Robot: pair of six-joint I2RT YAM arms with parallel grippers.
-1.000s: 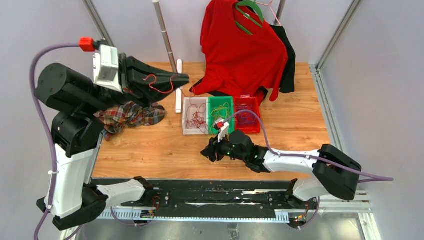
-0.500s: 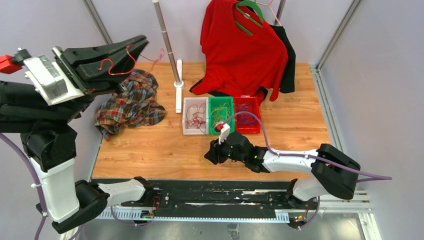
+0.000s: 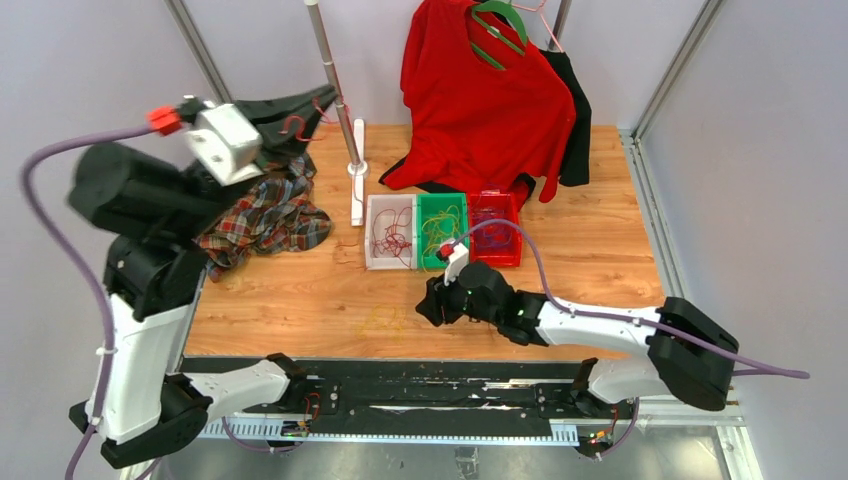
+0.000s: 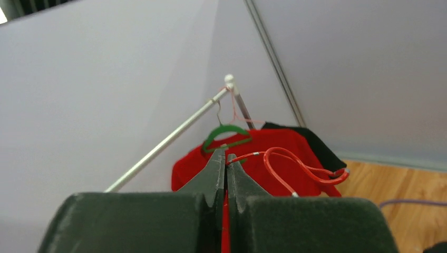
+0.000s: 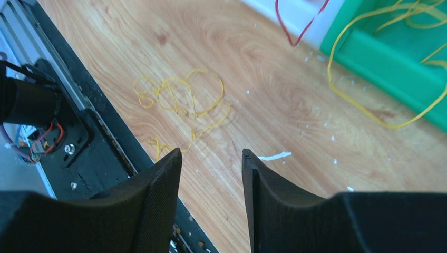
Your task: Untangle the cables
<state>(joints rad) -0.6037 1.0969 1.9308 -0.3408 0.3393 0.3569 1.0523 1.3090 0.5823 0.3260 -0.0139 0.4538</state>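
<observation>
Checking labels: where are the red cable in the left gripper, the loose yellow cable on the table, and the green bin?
red cable (image 4: 340,176), left wrist view, far bend of its loop.
yellow cable (image 5: 179,103), right wrist view, middle of the tangle.
green bin (image 5: 385,55), right wrist view, near wall.

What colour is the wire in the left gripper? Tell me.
Red wire, best seen in left wrist view.

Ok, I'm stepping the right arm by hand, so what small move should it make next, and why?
Probably lower the right gripper and close on the yellow cable: it lies loose on the table just ahead of the open jaws, outside the green bin that holds other yellow ones. The left gripper is shut on a red cable, raised high.
</observation>
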